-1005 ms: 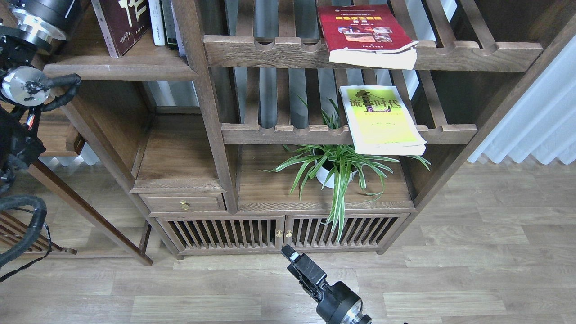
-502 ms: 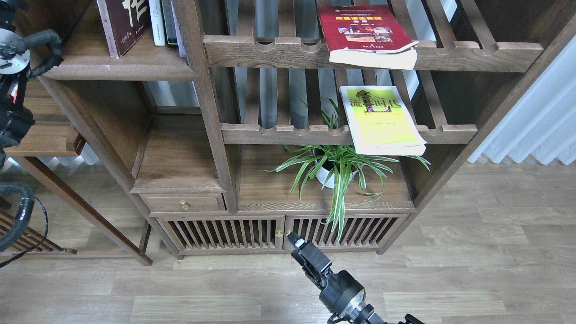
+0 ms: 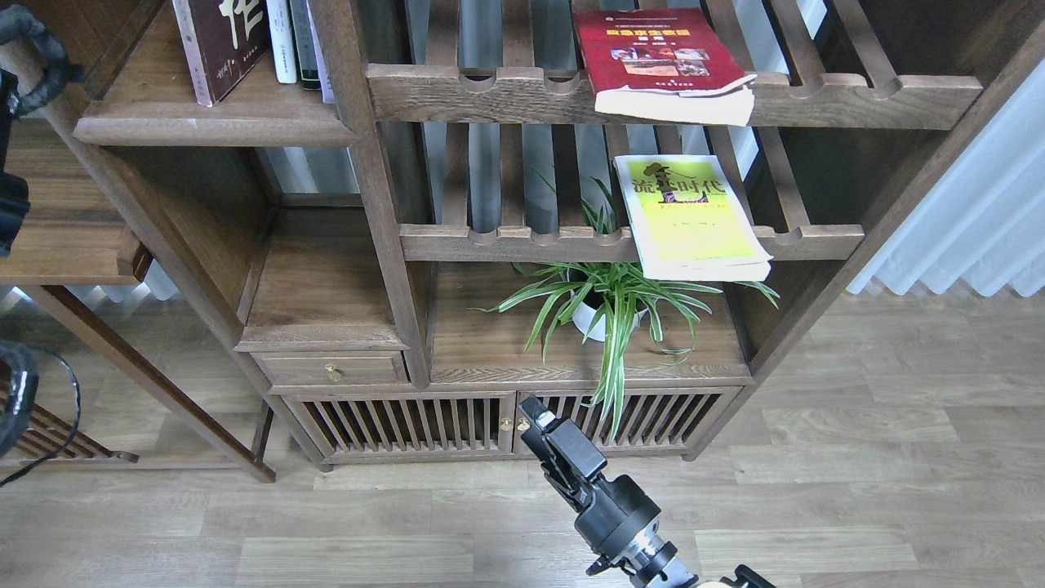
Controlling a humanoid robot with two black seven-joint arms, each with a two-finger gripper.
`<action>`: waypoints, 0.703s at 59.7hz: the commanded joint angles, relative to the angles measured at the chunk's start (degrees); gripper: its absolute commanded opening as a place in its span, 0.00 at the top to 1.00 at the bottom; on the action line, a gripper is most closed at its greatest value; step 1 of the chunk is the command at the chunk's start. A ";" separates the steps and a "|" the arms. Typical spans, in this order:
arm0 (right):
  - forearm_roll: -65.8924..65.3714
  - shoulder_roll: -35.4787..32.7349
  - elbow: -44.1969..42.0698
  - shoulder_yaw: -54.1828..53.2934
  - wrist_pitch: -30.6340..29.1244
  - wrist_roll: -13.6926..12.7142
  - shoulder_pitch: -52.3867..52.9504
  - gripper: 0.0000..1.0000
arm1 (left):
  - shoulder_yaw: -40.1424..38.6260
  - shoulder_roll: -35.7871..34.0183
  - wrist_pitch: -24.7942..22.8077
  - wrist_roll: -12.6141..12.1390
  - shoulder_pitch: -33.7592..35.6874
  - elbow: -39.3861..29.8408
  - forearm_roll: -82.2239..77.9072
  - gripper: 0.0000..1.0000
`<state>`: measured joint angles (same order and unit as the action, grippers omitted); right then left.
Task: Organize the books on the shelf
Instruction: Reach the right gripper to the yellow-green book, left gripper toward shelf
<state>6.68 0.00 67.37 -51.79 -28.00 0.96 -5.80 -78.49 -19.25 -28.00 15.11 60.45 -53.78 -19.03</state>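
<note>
A dark maroon book with white characters stands upright on the solid brown shelf at the top left. On the upper slatted rack lies a red book, its lower edge overhanging the rail. A yellow-green and white book lies flat on the lower slatted rack, also overhanging. My right gripper rises from the bottom centre, low in front of the cabinet doors and far below all the books; it is dark and end-on, with nothing seen in it. Only cables and links of my left arm show at the left edge.
Thin white and dark books stand beside the maroon one. A spider plant in a white pot sits under the yellow-green book. Below are a small drawer and slatted cabinet doors. White curtain hangs right; a side table stands left.
My right arm has moved up and forward toward the cabinet doors. The left arm's parts have risen and largely left the view at the left edge. The books have not moved.
</note>
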 commanded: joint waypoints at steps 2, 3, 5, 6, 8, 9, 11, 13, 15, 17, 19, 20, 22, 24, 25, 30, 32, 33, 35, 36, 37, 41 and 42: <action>0.09 0.00 1.26 -1.91 0.00 0.01 0.09 0.02 | -1.75 0.01 0.00 0.18 -4.54 -2.91 0.66 0.23; 0.09 0.00 1.44 -2.09 0.00 0.01 0.09 0.02 | -2.10 0.01 0.00 0.09 -5.07 -3.26 0.66 0.23; 0.09 0.00 2.23 -2.96 0.00 0.01 0.44 0.02 | -2.98 0.01 0.00 0.18 -6.74 -4.22 0.84 0.22; 0.09 0.00 2.41 -3.32 0.00 0.01 0.61 0.02 | -3.25 0.09 0.00 0.18 -7.10 -4.49 0.92 0.22; 0.09 0.00 3.20 -4.28 0.00 0.01 0.70 0.02 | -3.95 0.18 0.00 0.18 -8.24 -5.28 1.71 0.22; 0.09 0.00 3.55 -4.89 0.00 0.01 0.79 0.02 | -4.13 0.27 0.00 0.09 -8.77 -5.80 2.67 0.22; 0.09 0.00 3.99 -5.69 0.00 -0.08 0.79 0.02 | -4.22 0.44 0.00 0.09 -9.38 -6.33 4.25 0.22; 0.00 0.00 4.08 -6.31 0.00 -0.08 0.79 0.02 | -4.22 0.53 0.00 0.09 -9.65 -6.69 5.93 0.22; 0.09 0.00 4.26 -7.18 0.00 0.01 0.79 0.02 | -3.87 0.62 0.00 0.00 -10.00 -7.21 8.30 0.23; 0.09 0.00 4.26 -7.97 0.00 0.01 0.70 0.02 | -3.60 0.88 0.00 0.00 -10.26 -8.00 10.32 0.26; 0.17 0.00 4.34 -8.94 0.00 0.01 0.62 0.02 | -3.34 1.67 0.00 0.00 -10.44 -9.23 12.43 0.32; 0.52 0.00 4.34 -10.86 0.00 0.01 0.36 0.02 | -2.82 4.11 0.00 -0.08 -10.27 -10.02 14.79 0.34; 0.79 0.00 4.34 -11.58 0.00 0.10 0.35 0.02 | -2.72 5.62 0.00 -0.08 -10.09 -10.12 15.07 0.34; 1.14 0.00 4.34 -12.19 0.00 0.01 0.44 0.02 | -2.72 6.94 0.00 0.00 -10.09 -10.12 15.16 0.33; 1.23 0.00 4.34 -12.28 0.00 0.01 0.44 0.02 | -2.72 7.38 0.00 0.00 -10.09 -10.29 15.08 0.33; 1.49 0.00 4.43 -12.99 0.00 0.10 0.97 0.02 | -2.46 8.79 0.00 -0.35 -10.53 -11.70 15.08 0.29; 1.49 0.00 4.43 -12.99 0.00 0.10 1.49 0.02 | -2.11 8.53 0.00 -0.43 -10.62 -12.49 15.16 0.28; 1.49 0.00 4.43 -12.99 0.00 0.10 1.84 0.02 | -1.76 8.18 0.00 -0.43 -10.62 -12.84 15.16 0.28; 1.49 0.00 4.43 -12.99 0.00 0.01 2.37 0.02 | -1.15 7.74 0.00 -0.52 -10.62 -13.37 15.08 0.26; 1.49 0.00 4.43 -12.99 0.00 0.10 2.46 0.02 | -0.88 7.65 0.00 -0.61 -10.62 -13.46 15.07 0.25; 1.49 0.00 4.35 -12.99 0.00 0.01 2.64 0.02 | -0.44 7.39 0.00 -0.87 -10.62 -13.72 15.16 0.24; 1.49 0.00 4.35 -13.16 0.00 0.10 3.25 0.02 | 1.05 6.69 0.00 -2.19 -10.88 -15.21 15.16 0.22; 1.49 0.00 4.34 -13.16 0.00 0.10 3.43 0.02 | 1.32 6.42 0.00 -2.54 -10.97 -15.56 15.16 0.22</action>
<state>8.16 0.00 71.80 -64.75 -28.00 1.02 -3.54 -79.45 -11.54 -28.00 14.36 49.84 -67.08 -3.90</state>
